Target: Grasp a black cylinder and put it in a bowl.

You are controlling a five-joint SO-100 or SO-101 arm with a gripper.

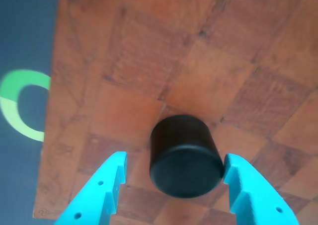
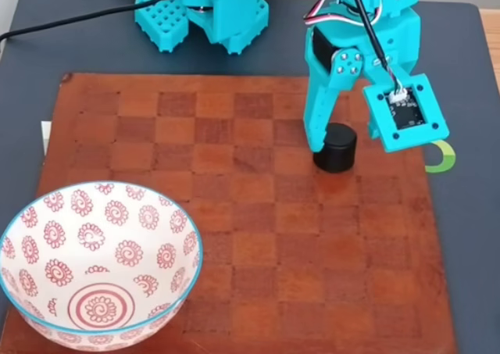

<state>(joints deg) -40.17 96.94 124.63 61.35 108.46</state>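
The black cylinder [image 1: 185,158] stood upright on the checkered board [image 1: 149,51], off-centre between the two turquoise fingers of the claw [image 1: 174,178]. In the wrist view the claw was open: one finger showed to the left of the cylinder with a narrow strip of board between them, and the other sat right at the cylinder's right side, perhaps already touching it, though the blur there made that hard to settle. So the cylinder lay ahead of the claw and off to the right in its gap, with its long axis vertical and its round wall facing both fingers.

In the fixed view the claw [image 2: 332,141] had its fingers down around the cylinder [image 2: 335,147] in the upper right part of the board [image 2: 234,213], near the green ring mark [image 2: 442,160] on the dark tabletop [image 2: 469,237]. The bowl [image 2: 47,213] rested at the lower left corner of that view, well apart from the cylinder, diagonally across the board.

By my judgement little was left for the grasp but to close the fingers, after a small shift to the right to centre the claw. The carry would then run diagonally toward the lower left of the fixed view, and the cylinder would need lifting clear of the bowl's rim.
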